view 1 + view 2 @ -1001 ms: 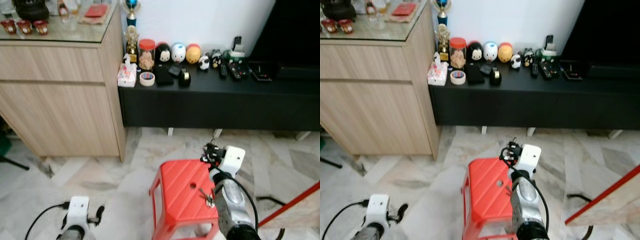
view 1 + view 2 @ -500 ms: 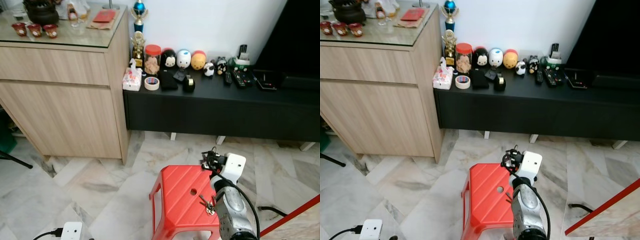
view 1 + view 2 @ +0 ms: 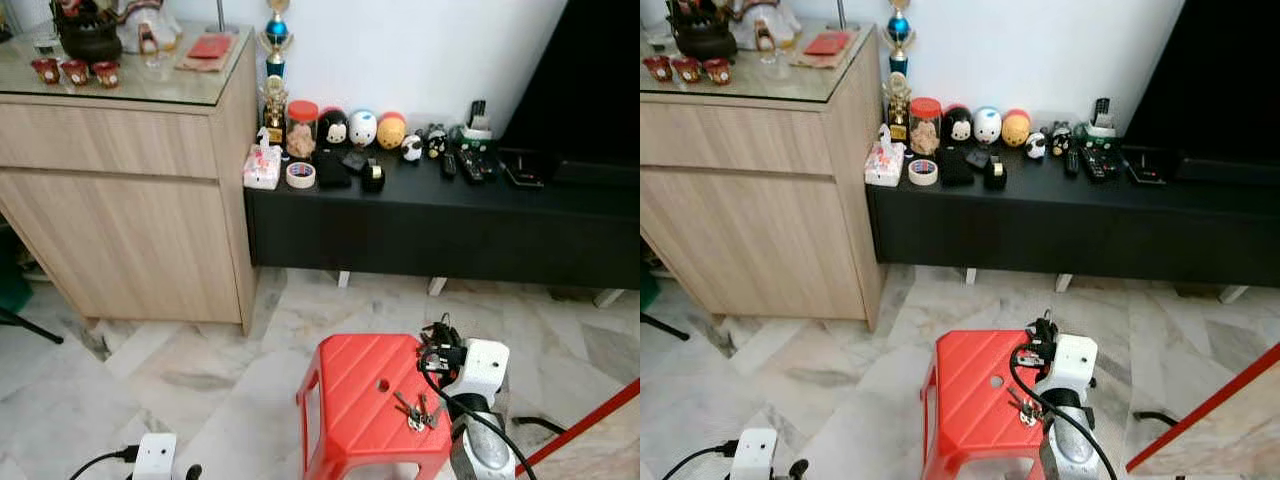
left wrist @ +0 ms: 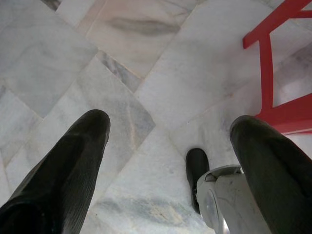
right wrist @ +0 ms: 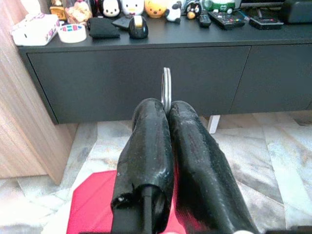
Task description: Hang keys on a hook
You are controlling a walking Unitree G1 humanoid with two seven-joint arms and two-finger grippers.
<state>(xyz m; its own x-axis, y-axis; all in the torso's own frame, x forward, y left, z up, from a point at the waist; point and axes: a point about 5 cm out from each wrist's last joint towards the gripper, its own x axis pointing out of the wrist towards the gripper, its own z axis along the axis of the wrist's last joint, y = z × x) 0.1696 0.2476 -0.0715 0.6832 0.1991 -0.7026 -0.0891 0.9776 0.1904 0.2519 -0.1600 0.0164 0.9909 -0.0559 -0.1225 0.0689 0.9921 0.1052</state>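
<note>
Red plastic stool [image 3: 365, 390] sits under the keys [image 3: 418, 411]; our right gripper [image 5: 168, 117] pinches another thin metal thing; left gripper [image 4: 170, 141] gapes idle; hanging remains.

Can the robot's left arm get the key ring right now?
Probably not. The left gripper hangs open low over the floor beside the red stool, while the right gripper is shut on a thin metal thing.

Glossy red plastic stool [image 3: 365, 400]; polished marble floor [image 3: 200, 360]; metal keys [image 3: 415, 410].
</note>
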